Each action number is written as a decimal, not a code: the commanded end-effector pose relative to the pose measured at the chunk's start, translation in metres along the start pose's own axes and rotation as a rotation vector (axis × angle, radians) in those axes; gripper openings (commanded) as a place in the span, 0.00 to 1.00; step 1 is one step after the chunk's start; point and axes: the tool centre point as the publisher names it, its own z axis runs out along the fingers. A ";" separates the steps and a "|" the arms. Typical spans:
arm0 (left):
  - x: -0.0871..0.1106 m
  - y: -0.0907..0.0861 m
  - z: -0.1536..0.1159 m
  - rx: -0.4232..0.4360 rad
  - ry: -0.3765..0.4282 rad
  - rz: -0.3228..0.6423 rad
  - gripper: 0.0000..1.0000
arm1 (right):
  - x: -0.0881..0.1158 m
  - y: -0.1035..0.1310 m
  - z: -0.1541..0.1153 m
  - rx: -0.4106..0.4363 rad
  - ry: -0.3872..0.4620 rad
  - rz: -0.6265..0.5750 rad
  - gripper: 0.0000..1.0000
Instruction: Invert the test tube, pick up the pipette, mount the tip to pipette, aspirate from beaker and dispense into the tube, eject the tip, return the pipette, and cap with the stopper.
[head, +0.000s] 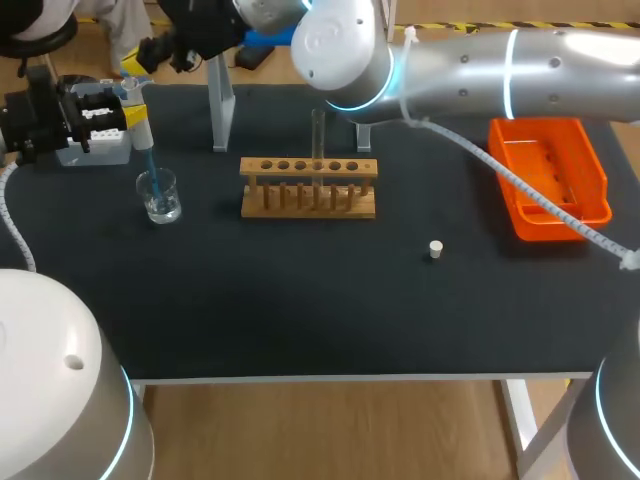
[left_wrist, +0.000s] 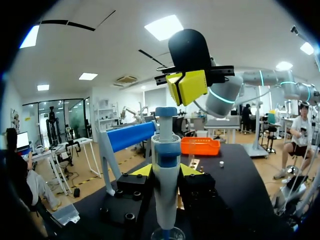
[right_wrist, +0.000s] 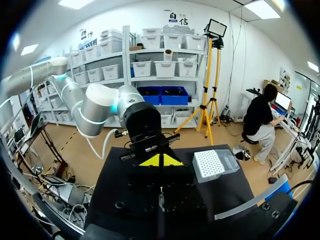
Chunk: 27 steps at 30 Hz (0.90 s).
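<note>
the left tool (left_wrist: 167, 172) is clenched on the upright pipette (left_wrist: 165, 160), tip down in the beaker (head: 160, 196). the right tool (left_wrist: 187, 86), clenched empty, hangs just above the plunger (left_wrist: 165, 111), close to the pipette's long axis

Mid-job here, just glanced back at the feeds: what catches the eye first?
The pipette, gripped in the left gripper's fingers at the table's left end, stands with its blue tip in the glass beaker. The right gripper, its arm reaching across from the right, hangs shut just above the pipette's top. Mid-table, one test tube stands upright in the wooden rack.
</note>
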 end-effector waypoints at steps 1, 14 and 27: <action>0.000 0.001 0.000 0.002 -0.002 0.002 0.00 | -0.002 0.000 0.002 0.017 0.000 0.001 0.00; 0.000 0.001 0.000 0.002 -0.002 0.002 0.00 | -0.005 0.004 0.002 0.019 0.002 -0.003 0.00; 0.000 0.001 0.000 0.002 -0.002 0.002 0.00 | -0.012 0.007 0.006 0.018 -0.007 -0.014 0.00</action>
